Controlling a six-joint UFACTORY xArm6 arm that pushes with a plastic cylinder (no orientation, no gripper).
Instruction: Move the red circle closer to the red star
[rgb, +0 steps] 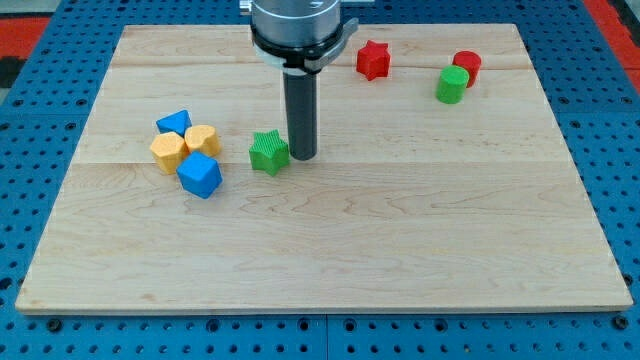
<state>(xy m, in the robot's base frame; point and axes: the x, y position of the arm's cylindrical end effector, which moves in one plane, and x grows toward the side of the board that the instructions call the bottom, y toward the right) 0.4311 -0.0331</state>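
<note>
Red circle (467, 66) sat near the worktop's (400, 230) top right corner, well apart from my tip (303, 157).

It stood upright, its long axis vertical and round face up, its lower left edge hidden behind the green circle (452, 84) touching it. The red star (373, 60) lay to its left, near the top edge, apart from both. My tip rested just right of the green star (269, 152), at mid-board; whether they touched was hard to tell. The arm's end effector was the rod, its mount cut off at the view's top. A blue triangle (174, 123), two yellow blocks (184, 145) and a blue block (200, 175) clustered at the left.
</note>
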